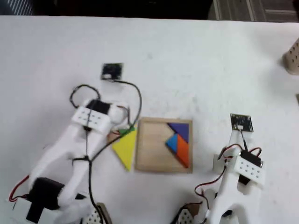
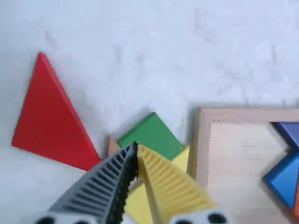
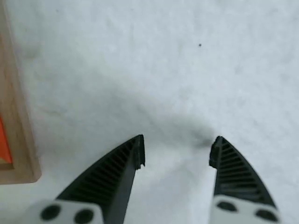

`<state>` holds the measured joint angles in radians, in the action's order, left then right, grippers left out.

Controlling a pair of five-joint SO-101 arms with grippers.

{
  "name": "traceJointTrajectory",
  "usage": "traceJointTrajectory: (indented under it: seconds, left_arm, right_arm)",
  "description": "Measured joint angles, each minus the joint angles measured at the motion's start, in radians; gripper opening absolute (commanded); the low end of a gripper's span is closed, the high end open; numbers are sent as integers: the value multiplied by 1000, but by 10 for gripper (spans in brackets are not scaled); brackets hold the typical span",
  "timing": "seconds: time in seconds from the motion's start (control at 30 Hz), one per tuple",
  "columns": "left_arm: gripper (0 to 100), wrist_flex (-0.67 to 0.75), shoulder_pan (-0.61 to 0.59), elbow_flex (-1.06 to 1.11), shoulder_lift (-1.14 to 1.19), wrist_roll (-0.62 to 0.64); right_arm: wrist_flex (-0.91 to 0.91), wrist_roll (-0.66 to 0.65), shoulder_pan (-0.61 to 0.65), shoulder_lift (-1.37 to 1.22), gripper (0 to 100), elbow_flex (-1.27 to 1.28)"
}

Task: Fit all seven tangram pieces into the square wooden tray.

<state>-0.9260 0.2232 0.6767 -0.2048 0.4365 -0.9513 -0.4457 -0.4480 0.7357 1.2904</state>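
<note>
Pickup of the loose pieces seems in hand: the left end effector (image 2: 136, 150), pressed together, is set at the green square (image 2: 150, 134), just beside the yellow triangle (image 1: 125, 147) and the tray (image 2: 202, 149). A spreading seems needed before any grasp; the right end effector (image 3: 176, 151) is held spread over the counter (image 3: 187, 70).

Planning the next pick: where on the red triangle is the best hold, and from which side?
Probably from straight above, since the red triangle lies flat on the table. Pinch across its two long edges toward the narrow tip, which lies free, away from the green square near its other corner.
</note>
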Motion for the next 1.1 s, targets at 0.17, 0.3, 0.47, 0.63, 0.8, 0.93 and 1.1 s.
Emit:
traceJointTrajectory:
  seconds: [0.17, 0.3, 0.47, 0.63, 0.8, 0.93, 1.1]
  left_arm:
    - [118, 0, -80, 0, 0, 46]
    - [190, 0, -80, 12, -2, 54]
    - [191, 0, -114, 38, -6, 54]
    - [195, 0, -38, 83, -6, 54]
    - [196, 61, 107, 100, -6, 78]
    - [196, 163, 129, 166, -6, 141]
    - [196, 172, 48, 201, -6, 149]
  right_arm:
    - [0, 0, 0, 0, 226, 0]
    - [0, 0, 0, 0, 226, 0]
    - [0, 0, 0, 0, 226, 0]
    - [0, 0, 0, 0, 226, 0]
    - [0, 0, 0, 0, 226, 0]
    - [0, 0, 0, 0, 226, 0]
    - [0, 0, 0, 0, 226, 0]
